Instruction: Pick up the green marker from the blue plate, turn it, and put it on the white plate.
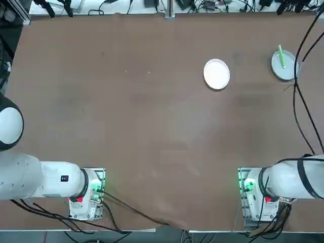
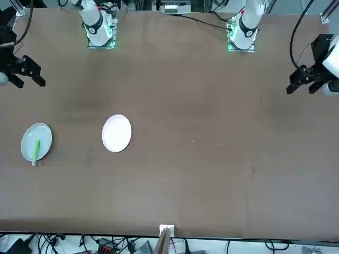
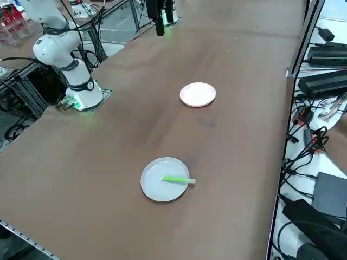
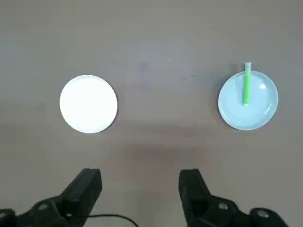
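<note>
The green marker (image 4: 246, 87) lies on the blue plate (image 4: 255, 116), with one end poking past the rim. Both sit near the table's far right corner in the top view: marker (image 1: 281, 57), blue plate (image 1: 284, 70). The white plate (image 1: 216, 74) stands bare to their left, a plate's width or two away; it also shows in the wrist view (image 4: 88, 104). My right gripper (image 4: 142, 187) hangs high above the table, well back from both plates, open and holding nothing. In the front view it shows at the left edge (image 2: 35, 74), above the blue plate (image 2: 44, 136).
Black cables (image 1: 298, 96) trail over the table's right side beside the blue plate. Power bricks and more cables (image 3: 320, 81) lie past the table's far edge. The parked left gripper (image 2: 307, 79) hovers at the opposite side.
</note>
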`<state>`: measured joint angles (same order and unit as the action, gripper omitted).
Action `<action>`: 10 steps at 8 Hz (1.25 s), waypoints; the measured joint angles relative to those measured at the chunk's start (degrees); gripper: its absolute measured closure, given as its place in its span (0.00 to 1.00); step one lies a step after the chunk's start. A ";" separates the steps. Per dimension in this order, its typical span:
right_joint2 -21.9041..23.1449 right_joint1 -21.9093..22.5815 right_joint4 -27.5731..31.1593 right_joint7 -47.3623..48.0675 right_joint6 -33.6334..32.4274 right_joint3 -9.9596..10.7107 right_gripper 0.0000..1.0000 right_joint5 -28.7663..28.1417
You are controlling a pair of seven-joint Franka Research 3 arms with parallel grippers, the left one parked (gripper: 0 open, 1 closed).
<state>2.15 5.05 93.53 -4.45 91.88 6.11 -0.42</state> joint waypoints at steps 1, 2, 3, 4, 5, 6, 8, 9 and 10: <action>-0.75 -0.54 -0.09 0.04 0.12 0.05 0.01 -0.11; -2.28 -1.67 -0.32 0.04 1.29 0.14 0.01 -0.13; -4.26 -3.41 -0.41 -0.15 3.53 0.20 0.01 -0.13; -6.85 -5.66 -0.39 -1.75 6.10 0.29 0.01 -0.14; -9.87 -8.00 -0.34 -5.27 9.04 0.40 0.01 -0.16; -13.25 -10.37 -0.32 -8.86 12.43 0.49 0.01 -0.25; -20.38 -14.92 -0.29 -12.86 20.90 0.59 0.01 -0.67; -23.78 -16.53 -0.28 -13.61 25.67 0.63 0.01 -0.78; -26.81 -17.87 -0.31 -14.58 29.96 0.62 0.01 -0.78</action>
<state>-24.66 -12.82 93.22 -19.03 121.84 6.73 -1.20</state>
